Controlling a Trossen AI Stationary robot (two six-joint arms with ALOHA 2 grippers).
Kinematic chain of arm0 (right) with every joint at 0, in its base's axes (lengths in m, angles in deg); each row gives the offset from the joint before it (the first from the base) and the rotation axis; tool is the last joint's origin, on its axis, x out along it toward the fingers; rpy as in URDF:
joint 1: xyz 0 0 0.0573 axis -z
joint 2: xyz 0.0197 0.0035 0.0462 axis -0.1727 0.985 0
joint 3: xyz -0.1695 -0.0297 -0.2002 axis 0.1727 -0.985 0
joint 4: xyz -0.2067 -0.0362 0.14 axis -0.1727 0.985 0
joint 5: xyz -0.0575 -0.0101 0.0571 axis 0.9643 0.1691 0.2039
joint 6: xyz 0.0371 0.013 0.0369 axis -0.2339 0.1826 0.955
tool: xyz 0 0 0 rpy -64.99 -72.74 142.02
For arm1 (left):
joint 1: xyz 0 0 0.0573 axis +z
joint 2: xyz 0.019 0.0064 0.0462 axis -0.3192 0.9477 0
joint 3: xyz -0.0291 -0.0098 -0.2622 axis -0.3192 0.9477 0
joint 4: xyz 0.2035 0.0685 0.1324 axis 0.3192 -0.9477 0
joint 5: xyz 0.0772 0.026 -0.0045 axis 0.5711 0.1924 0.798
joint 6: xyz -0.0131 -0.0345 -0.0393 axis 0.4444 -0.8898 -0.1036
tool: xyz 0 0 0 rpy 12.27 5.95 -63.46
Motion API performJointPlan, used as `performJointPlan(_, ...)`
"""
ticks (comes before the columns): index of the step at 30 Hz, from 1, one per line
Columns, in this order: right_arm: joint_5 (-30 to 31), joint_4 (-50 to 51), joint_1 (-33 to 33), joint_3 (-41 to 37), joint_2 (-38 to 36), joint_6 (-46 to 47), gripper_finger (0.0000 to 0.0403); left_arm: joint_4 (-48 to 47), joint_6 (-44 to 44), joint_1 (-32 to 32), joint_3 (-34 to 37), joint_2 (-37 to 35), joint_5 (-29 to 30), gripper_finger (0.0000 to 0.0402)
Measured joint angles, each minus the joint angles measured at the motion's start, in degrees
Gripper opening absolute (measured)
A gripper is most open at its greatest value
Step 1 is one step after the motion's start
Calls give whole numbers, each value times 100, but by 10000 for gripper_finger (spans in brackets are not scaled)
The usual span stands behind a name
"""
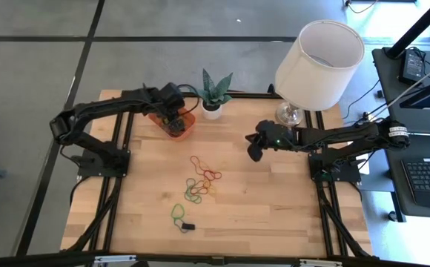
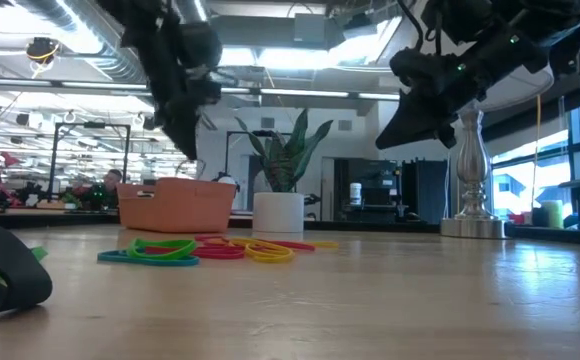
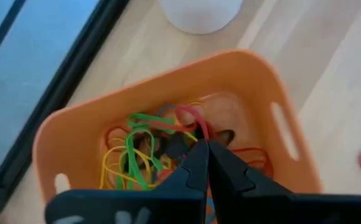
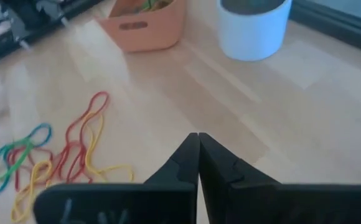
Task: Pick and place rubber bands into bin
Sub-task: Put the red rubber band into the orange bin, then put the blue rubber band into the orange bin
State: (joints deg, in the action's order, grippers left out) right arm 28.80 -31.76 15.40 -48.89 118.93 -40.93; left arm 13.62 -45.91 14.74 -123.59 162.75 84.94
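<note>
1. Left gripper (image 3: 204, 144) hangs over the bin (image 1: 186, 121); we see its two fingers pressed together at the tips, and a red band loops right by them, though we cannot tell whether it is pinched or just lying in the bin.
2. We find the bin near the far edge of the table (image 1: 289, 200), left of the middle, just beside the white plant pot (image 1: 212, 111); it already has rubber bands inside, green, yellow and red among them.
3. Right gripper (image 4: 198, 138) is held above the table, right of the middle and clear of the surface; its fingers are closed on each other with nothing between them.
4. We count the loose rubber bands (image 1: 200, 182) in a cluster near the middle of the table, red, yellow, orange and green tangled together; a green one with a small black piece lies apart, nearer the front edge.
5. We see a lamp (image 1: 315, 59) with a white shade standing at the far right corner, behind the right arm; the plant in its pot sits at the far edge between the bin and the lamp.
</note>
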Motion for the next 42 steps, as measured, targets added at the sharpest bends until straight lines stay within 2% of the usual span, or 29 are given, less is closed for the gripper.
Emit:
performJointPlan(7,233,-239,35,0,0,233,12,767,-76,631,431,0,9,2)
performJointPlan(12,236,-270,153,0,0,276,12,761,-271,1152,436,-2,-137,7)
performJointPlan(17,236,-270,227,0,0,401,12,729,-373,1507,436,-2,-761,51)
performJointPlan(23,236,-276,227,0,0,372,12,672,-381,1466,438,-2,-753,107)
performJointPlan(28,236,-277,227,0,0,331,12,662,-601,1285,438,-2,-608,125)
performJointPlan(34,233,-279,225,0,0,342,12,508,-941,735,438,-110,-444,100)
performJointPlan(38,233,-280,225,2,0,335,12,339,-1165,99,440,-348,89,56)
performJointPlan(42,231,-281,225,2,0,193,12,348,-1489,-559,439,-654,355,8)
